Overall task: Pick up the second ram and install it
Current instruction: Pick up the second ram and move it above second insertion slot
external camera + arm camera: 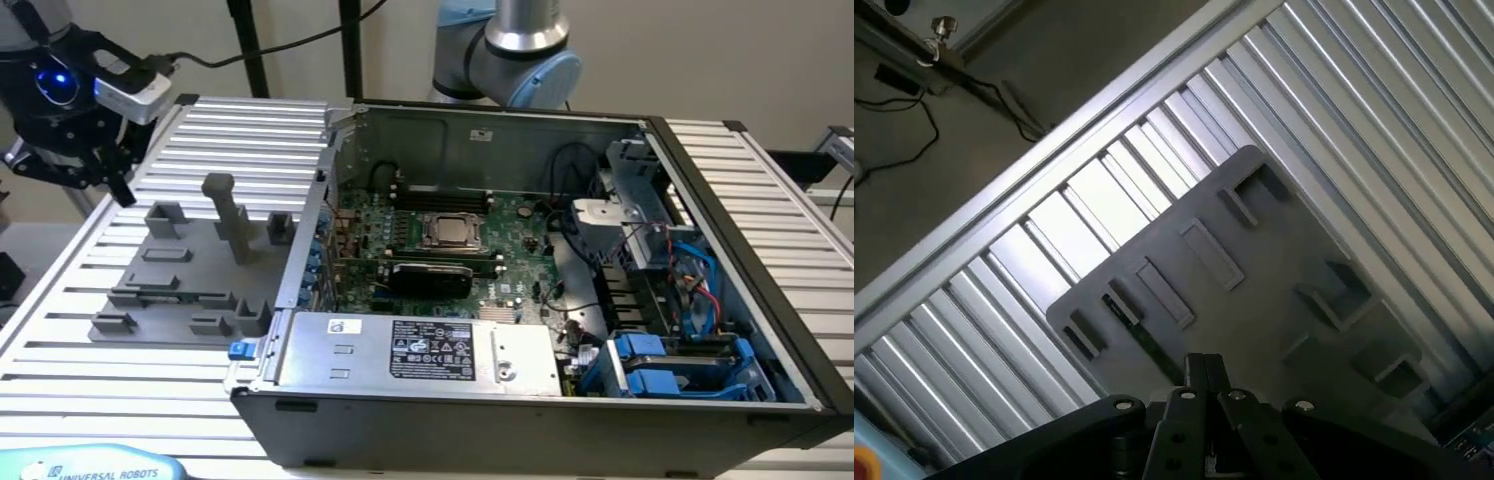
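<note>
The hand (pixel 1204 368), pressed together and holding nothing, hangs over the grey tray (pixel 1279 255) where the thin ram stick (pixel 1139 335) seems to stand, so it should line up straight along it.

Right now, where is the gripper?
The gripper hangs at the exterior view's far left, near the slatted table's edge, close to the grey fixture plate, outside the computer case.

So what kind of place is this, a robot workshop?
Most likely a robot lab or test bench for building computers. An open computer case with its motherboard bare sits on a slatted metal table, a robot arm rises behind it, and a grey fixture plate lies beside it.
</note>
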Tool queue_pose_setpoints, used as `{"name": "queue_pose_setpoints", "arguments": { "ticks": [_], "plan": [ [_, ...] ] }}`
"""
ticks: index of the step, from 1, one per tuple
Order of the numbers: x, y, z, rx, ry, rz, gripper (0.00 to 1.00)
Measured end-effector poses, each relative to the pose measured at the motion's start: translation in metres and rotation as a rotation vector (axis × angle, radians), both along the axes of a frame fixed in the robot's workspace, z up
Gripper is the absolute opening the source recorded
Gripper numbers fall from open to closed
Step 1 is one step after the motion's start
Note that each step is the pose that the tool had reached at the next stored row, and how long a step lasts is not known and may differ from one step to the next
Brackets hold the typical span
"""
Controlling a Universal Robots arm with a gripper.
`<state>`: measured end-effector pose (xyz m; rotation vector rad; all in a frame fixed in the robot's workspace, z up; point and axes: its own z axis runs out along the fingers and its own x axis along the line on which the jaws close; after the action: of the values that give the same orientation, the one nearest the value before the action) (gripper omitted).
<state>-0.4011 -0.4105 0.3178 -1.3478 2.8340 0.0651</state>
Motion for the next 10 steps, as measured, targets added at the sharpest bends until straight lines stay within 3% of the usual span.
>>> {"name": "queue_pose_setpoints", "arguments": {
  "ticks": [10],
  "plan": [
    [0.0,0.0,-0.0057,0.0,-0.0008,0.182,0.11]
  ]
}}
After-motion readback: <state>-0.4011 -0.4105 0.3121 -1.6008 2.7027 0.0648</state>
